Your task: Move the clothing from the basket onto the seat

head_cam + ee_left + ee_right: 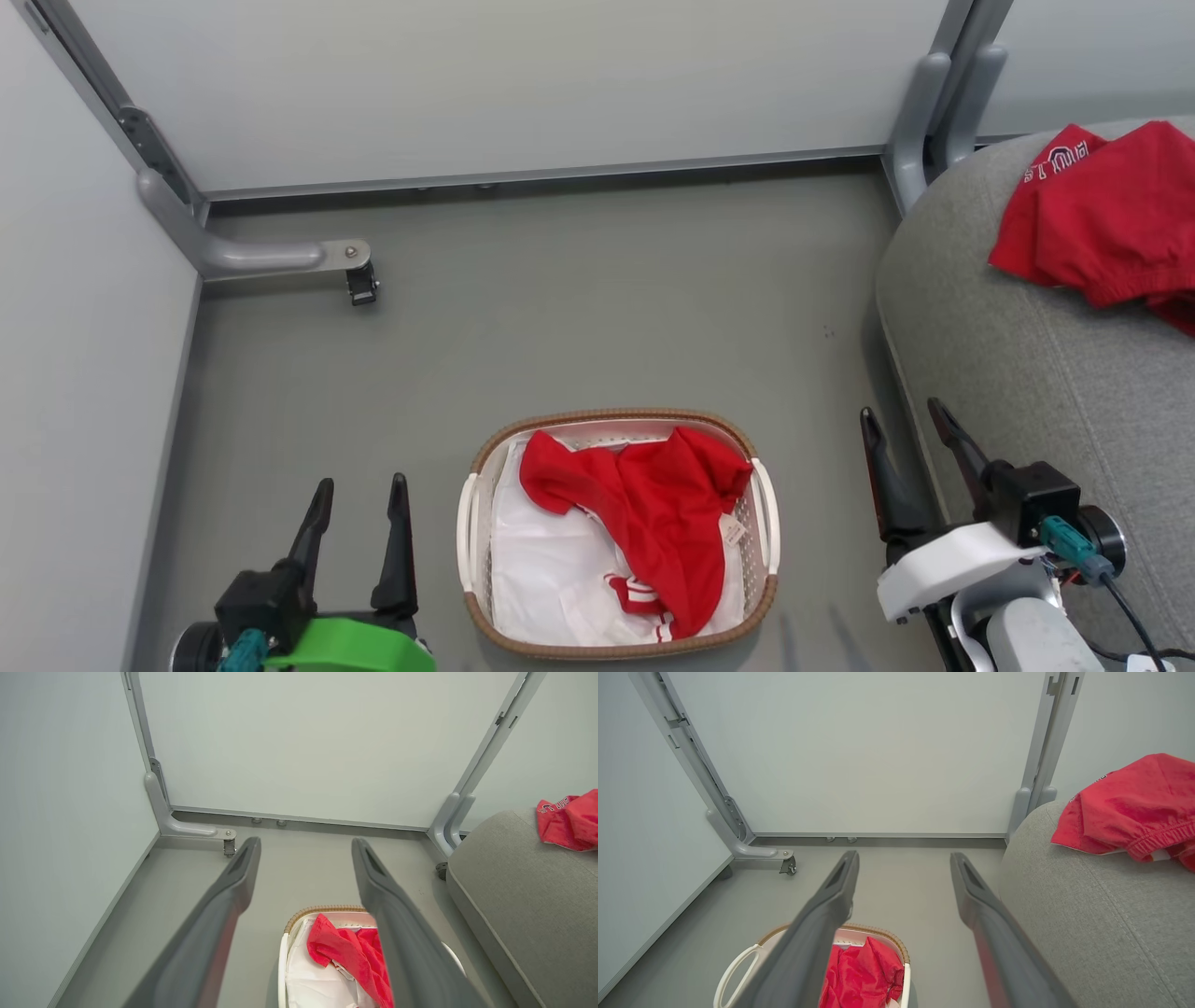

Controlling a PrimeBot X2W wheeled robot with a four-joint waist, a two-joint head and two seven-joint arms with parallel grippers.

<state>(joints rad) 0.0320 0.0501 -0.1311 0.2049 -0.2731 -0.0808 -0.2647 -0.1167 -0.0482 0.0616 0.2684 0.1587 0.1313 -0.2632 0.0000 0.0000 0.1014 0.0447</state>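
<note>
Head view: wheeled partition foot [280,254] beyond basket [616,414].

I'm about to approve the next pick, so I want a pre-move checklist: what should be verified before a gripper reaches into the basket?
1. Left gripper open and empty: ok.
2. Right gripper open and empty: ok.
3. Red fabric garment with white trim lies uppermost in the oval cream plastic basket with brown woven rim, nothing over it: ok.
4. That garment is free of the plain white liner sheet under it: cannot tell.
5. Bare room on the large grey upholstered seat beside the red lettered garment lying there: ok.
</note>
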